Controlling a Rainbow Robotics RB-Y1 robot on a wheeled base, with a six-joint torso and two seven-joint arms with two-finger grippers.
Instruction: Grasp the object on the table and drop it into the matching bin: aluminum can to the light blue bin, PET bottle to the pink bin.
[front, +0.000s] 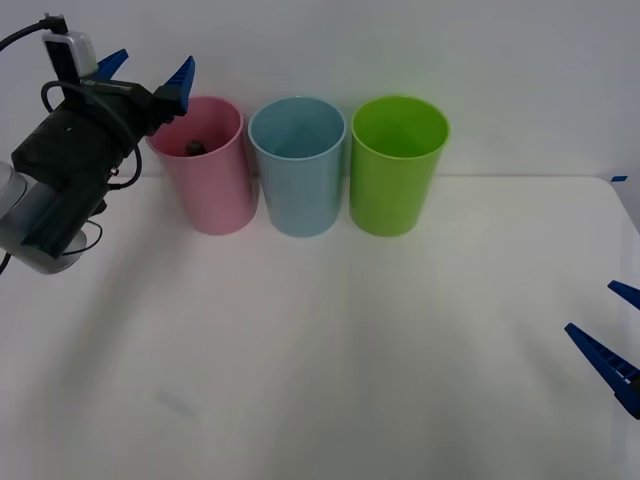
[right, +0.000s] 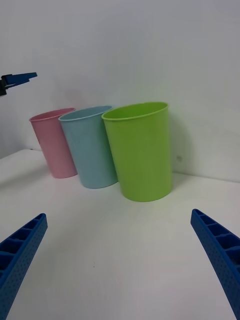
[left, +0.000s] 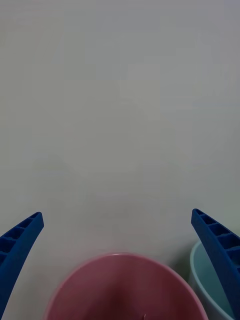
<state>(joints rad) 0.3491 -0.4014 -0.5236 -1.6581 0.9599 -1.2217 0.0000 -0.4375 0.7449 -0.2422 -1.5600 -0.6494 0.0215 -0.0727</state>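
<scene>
The left gripper (front: 148, 72) hung above the pink bin (front: 213, 180), jaws spread and empty. The bottle (front: 194, 147) lay inside that bin. The right gripper (right: 120, 260) waited low over the worktop (front: 330, 350), jaws apart.

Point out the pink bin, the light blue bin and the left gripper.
pink bin (front: 212, 190), front view, on its outer wall facing the camera.
light blue bin (front: 300, 195), front view, on its front wall below the rim.
left gripper (front: 148, 68), front view, midway between its open blue jaws.
</scene>
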